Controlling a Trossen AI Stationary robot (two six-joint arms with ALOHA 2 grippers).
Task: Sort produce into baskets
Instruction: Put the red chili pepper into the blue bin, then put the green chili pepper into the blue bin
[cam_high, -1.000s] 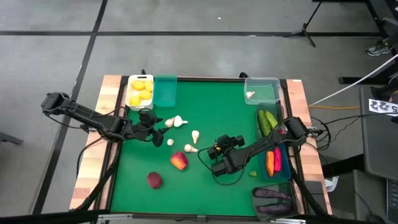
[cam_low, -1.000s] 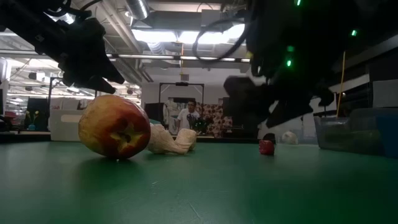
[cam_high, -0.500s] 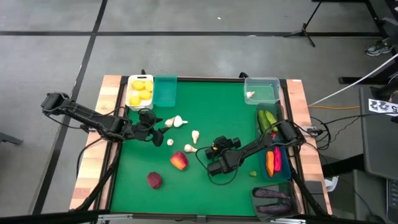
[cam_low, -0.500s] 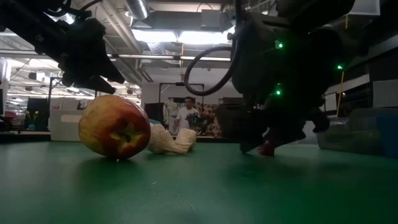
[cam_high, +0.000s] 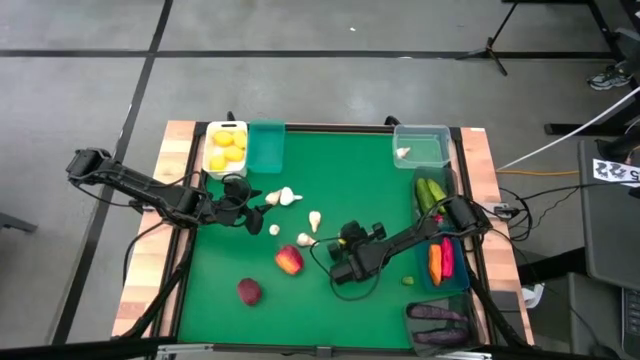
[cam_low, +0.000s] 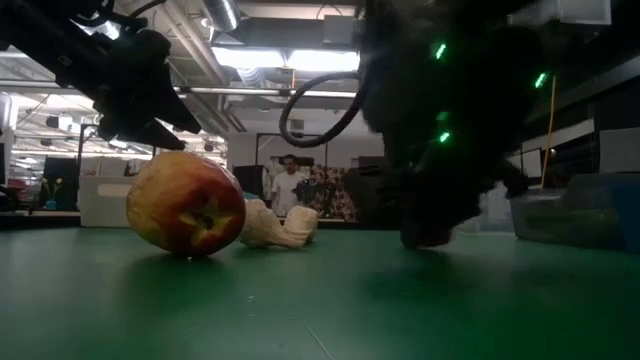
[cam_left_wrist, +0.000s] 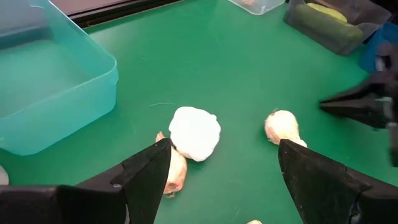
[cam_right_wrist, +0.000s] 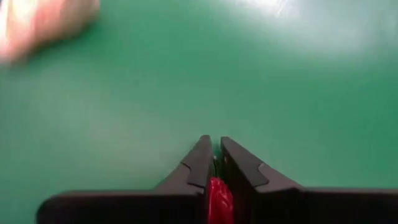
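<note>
My right gripper (cam_right_wrist: 214, 155) is down at the green mat in the middle right (cam_high: 340, 268), shut on a small red piece of produce (cam_right_wrist: 217, 196). Far out on the left, my left gripper (cam_left_wrist: 224, 168) hovers open above white garlic bulbs (cam_left_wrist: 194, 132), touching nothing. A red-yellow apple (cam_high: 289, 261) and a dark red one (cam_high: 248, 291) rest on the mat. The white basket (cam_high: 226, 147) holds lemons, and the teal basket (cam_high: 266, 146) stands beside it. The clear basket (cam_high: 421, 146) holds a garlic bulb. My right gripper pinches the small red piece (cam_right_wrist: 217, 193) between its two fingers, which have closed almost together around it. The piece sits back between the fingers, behind their tips. In the low view the gripper's body (cam_low: 425, 235) hides it, down at the mat.
Along the right edge stand a dark basket with cucumbers (cam_high: 432, 195), a blue basket with a carrot and a chili (cam_high: 440, 262), and a basket with eggplants (cam_high: 437, 322). A small green piece (cam_high: 408, 280) lies near the blue basket. More garlic (cam_high: 308, 238) lies mid-mat.
My right gripper has gone down and a little toward the table's left edge onto the small red piece, and has shut on it.
</note>
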